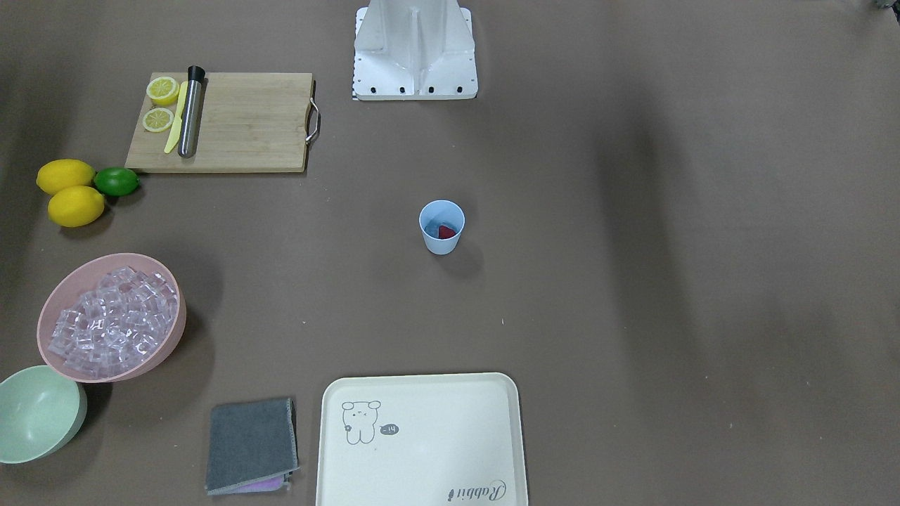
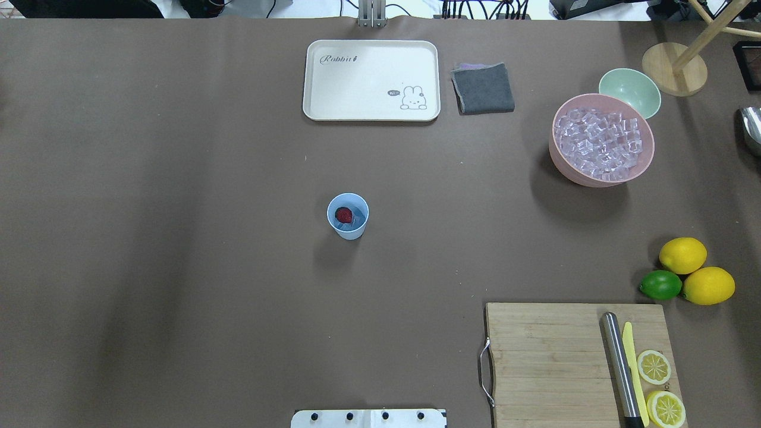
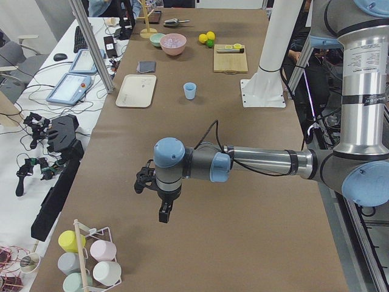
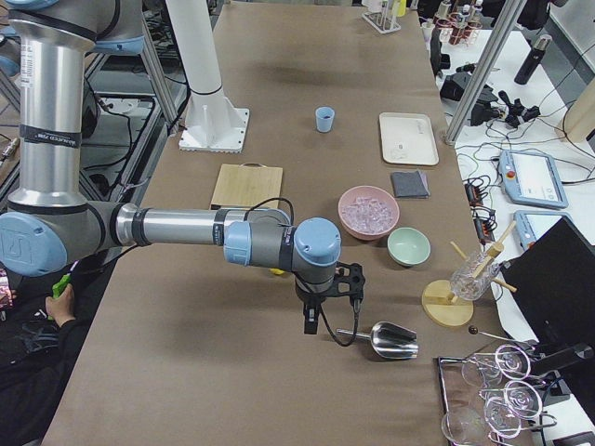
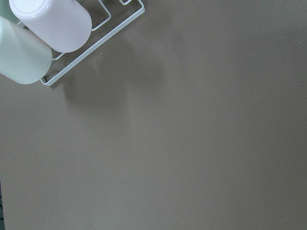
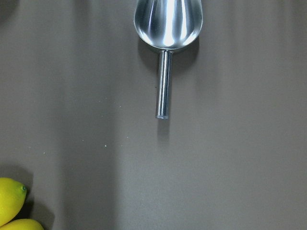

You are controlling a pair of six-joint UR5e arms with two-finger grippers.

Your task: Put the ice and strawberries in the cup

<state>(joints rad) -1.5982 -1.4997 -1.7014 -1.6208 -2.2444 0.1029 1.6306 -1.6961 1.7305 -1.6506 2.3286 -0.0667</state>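
Note:
The light blue cup stands upright mid-table, also in the front view. A dark red strawberry lies inside it. The ice is heaped in a pink bowl at the far right. My left gripper hangs over bare table at the left end, far from the cup; I cannot tell whether it is open or shut. My right gripper hangs at the right end beside a metal scoop; I cannot tell its state either.
A cream tray and grey cloth lie at the far edge. A mint bowl sits behind the pink bowl. Two lemons, a lime and a cutting board are at the right. A cup rack is near the left gripper.

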